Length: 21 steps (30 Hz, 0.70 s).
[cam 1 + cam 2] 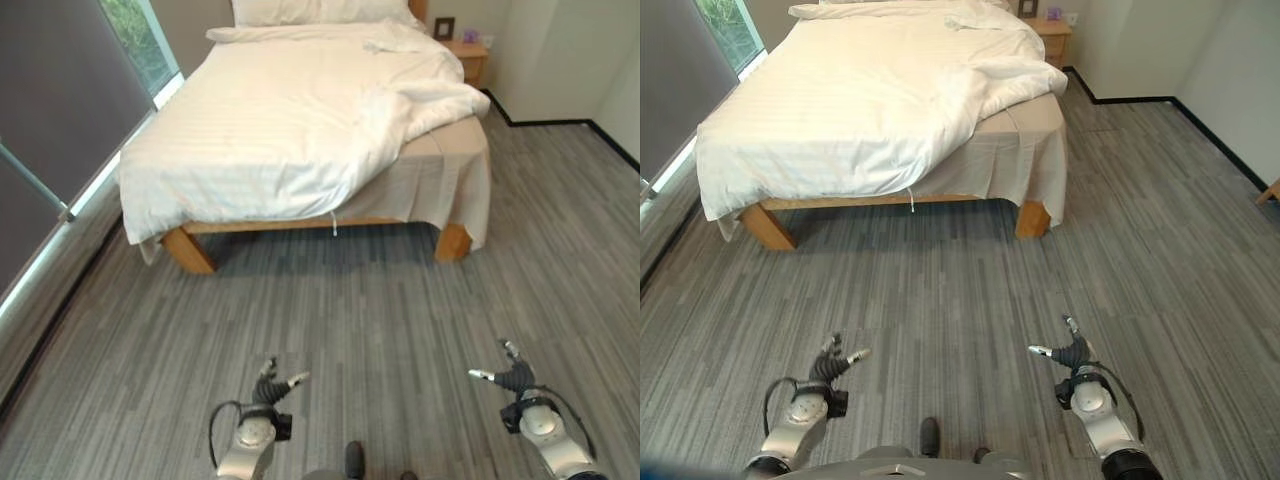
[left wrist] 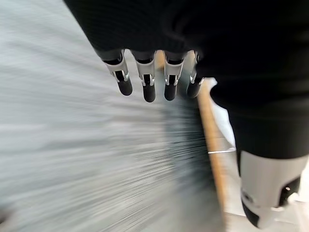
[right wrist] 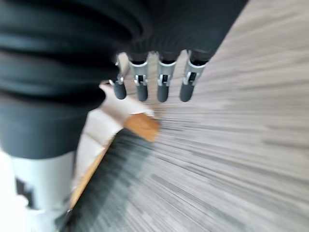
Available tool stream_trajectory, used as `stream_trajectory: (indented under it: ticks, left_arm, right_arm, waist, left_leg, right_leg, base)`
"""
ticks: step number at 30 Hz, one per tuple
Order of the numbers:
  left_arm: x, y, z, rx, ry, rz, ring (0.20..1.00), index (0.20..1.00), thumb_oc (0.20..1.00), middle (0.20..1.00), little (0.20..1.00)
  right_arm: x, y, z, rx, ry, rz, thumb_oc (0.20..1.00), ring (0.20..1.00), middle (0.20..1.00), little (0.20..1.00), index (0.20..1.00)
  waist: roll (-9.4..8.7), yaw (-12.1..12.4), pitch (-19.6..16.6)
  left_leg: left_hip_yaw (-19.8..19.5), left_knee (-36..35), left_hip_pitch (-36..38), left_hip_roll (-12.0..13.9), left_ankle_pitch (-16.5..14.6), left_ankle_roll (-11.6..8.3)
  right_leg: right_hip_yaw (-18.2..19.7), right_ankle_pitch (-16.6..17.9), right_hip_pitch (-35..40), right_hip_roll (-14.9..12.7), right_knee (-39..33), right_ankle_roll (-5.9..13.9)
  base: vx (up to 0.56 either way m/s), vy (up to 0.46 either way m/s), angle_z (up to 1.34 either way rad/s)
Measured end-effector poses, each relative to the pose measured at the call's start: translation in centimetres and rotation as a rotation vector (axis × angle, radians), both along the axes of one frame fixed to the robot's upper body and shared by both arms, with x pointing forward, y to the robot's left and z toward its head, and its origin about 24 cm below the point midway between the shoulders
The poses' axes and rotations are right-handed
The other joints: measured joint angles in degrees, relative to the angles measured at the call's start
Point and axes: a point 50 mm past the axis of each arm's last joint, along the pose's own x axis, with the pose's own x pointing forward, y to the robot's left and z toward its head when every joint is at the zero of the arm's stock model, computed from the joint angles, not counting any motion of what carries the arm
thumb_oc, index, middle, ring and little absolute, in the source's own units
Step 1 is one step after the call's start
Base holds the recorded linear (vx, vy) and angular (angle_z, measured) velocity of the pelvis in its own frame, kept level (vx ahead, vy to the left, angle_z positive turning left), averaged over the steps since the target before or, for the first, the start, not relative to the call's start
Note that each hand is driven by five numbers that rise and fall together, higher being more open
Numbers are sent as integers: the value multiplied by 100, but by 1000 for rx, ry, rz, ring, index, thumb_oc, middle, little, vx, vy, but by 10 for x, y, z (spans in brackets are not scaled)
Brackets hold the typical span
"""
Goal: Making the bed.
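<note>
A wide stretch of grey striped carpet floor [image 1: 380, 310] lay open between both hands and the bed, with free room on every side of them. The bed [image 1: 300, 120] stood well ahead of the hands, a low wooden frame on chunky wooden legs [image 1: 188, 250], its near end facing them. A white duvet [image 1: 260, 130] with faint woven stripes covered most of the mattress and hung over the near edge ahead of the left hand. Ahead of the right hand, the duvet was bunched and folded back in soft rumpled ridges, baring a beige sheet [image 1: 440, 170] that draped down over that corner. White pillows [image 1: 320, 10] lay at the far end, farthest from the hands. A small wooden nightstand [image 1: 466, 55] stood past the far corner on the right hand's side, and a tall window with a dark blind [image 1: 60, 110] ran along the wall off to the left hand's side.

The left hand [image 1: 272, 388] was held low over the floor, palm inward, fingers relaxed and loosely spread, holding nothing. The right hand [image 1: 508, 376] mirrored it, thumb pointing inward, fingers [image 3: 162, 82] straight and apart, also empty. Both hands were well apart from each other and touched nothing.
</note>
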Motion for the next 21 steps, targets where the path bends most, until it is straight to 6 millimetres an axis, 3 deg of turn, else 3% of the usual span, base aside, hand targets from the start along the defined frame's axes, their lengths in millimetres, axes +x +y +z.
stream_trajectory:
  ticks: [2,3,5,6,7,8,9,11,13,16,17,18,19,20,21]
  left_arm:
    - [11,2,22,57,-111,-54,1000,1000,1000,1000,1000]
    - [12,1,23,57,-115,-55,1000,1000,1000,1000,1000]
    - [14,-2,29,48,-144,-65,1000,1000,1000,1000,1000]
    - [17,-7,30,34,-154,-67,1000,1000,1000,1000,1000]
    - [19,-8,32,34,-162,-80,1000,1000,1000,1000,1000]
    - [23,-9,36,33,-177,-84,1000,1000,1000,1000,1000]
    - [23,-10,36,29,-181,-85,1000,1000,1000,1000,1000]
    - [22,-8,36,31,-177,-78,1000,1000,1000,1000,1000]
    - [22,-6,36,35,-177,-80,1000,1000,1000,1000,1000]
    - [19,-1,30,31,-150,-65,1000,1000,1000,1000,1000]
    - [18,1,27,3,-141,-43,1000,1000,1000,1000,1000]
    - [16,1,26,-6,-134,-36,1000,1000,1000,1000,1000]
    - [11,7,23,-3,-122,-11,1000,1000,1000,1000,1000]
    - [9,10,21,-11,-113,8,1000,1000,1000,1000,1000]
    - [9,10,19,-29,-107,22,1000,1000,1000,1000,1000]
  right_arm:
    - [5,0,11,-24,-42,41,1000,1000,1000,1000,1000]
    - [6,-1,13,-24,-51,40,1000,1000,1000,1000,1000]
    - [10,3,22,-39,-87,71,1000,1000,1000,1000,1000]
    - [19,9,29,-44,-117,105,1000,1000,1000,1000,1000]
    - [21,13,32,-37,-131,128,1000,1000,1000,1000,1000]
    - [24,16,38,-38,-152,150,1000,1000,1000,1000,1000]
    - [25,17,42,-43,-164,159,1000,1000,1000,1000,1000]
    - [27,20,48,-55,-192,179,1000,1000,1000,1000,1000]
    - [27,22,49,-51,-196,185,1000,1000,1000,1000,1000]
    - [27,26,48,-38,-196,200,1000,1000,1000,1000,1000]
    - [28,28,48,-27,-197,201,1000,1000,1000,1000,1000]
    - [28,30,46,-21,-189,203,1000,1000,1000,1000,1000]
    - [30,37,42,1,-174,220,1000,1000,1000,1000,1000]
    - [28,40,39,16,-170,227,1000,1000,1000,1000,1000]
    - [26,41,39,20,-174,235,1000,1000,1000,1000,1000]
  waist:
    - [-33,-3,74]
    - [-51,-13,84]
    - [-10,-30,243]
    - [189,21,378]
    - [190,-7,474]
    - [165,-12,631]
    - [141,-33,655]
    - [90,-13,683]
    - [33,-6,711]
    - [-119,13,661]
    - [-182,-46,659]
    - [-189,-34,664]
    - [-256,37,701]
    - [-427,225,681]
    - [-508,294,679]
  left_leg:
    - [-4,-3,89,7,-4,-3]
    - [-1,-2,114,-5,-19,4]
    - [22,4,167,55,-79,32]
    - [-10,15,133,241,-99,20]
    - [56,15,145,298,-106,39]
    - [98,8,192,314,-122,66]
    - [145,6,170,302,-120,69]
    - [205,7,163,296,-122,67]
    - [148,10,154,356,-119,65]
    - [-5,9,80,389,-137,33]
    - [-112,5,93,473,-157,-71]
    - [-105,32,183,623,-237,-308]
    - [15,721,64,817,-304,-638]
    - [26,1408,-157,809,-312,-717]
    - [-72,2118,-461,817,-324,-722]
  right_leg:
    - [-6,44,133,15,-124,1]
    - [-7,73,163,15,-154,7]
    - [20,-69,-98,63,439,147]
    - [-92,-284,-787,137,1704,401]
    - [-117,-326,-1165,102,2421,586]
    - [-354,-594,-1628,-100,3212,945]
    - [-535,-706,-1765,-336,3263,888]
    - [-575,-653,-1954,-788,2606,862]
    - [-518,-521,-1851,-912,1773,851]
    - [-294,-325,-1572,-814,1085,724]
    - [-214,-47,-1424,-654,775,627]
    - [-229,56,-1296,-514,629,555]
    - [-156,80,-1057,-325,471,312]
    - [-152,249,-952,-325,377,65]
    - [-137,251,-890,-307,352,12]
  base:
    - [32,54,0]
    - [-27,105,-5]
    - [-52,95,-24]
    - [15,72,-46]
    - [104,61,-48]
    - [208,-24,-22]
    - [259,-87,-19]
    - [211,-113,-14]
    - [268,-184,7]
    - [298,-208,29]
    - [262,-230,51]
    - [306,-339,20]
    - [116,-206,-38]
    - [120,-255,-59]
    - [142,-185,-42]
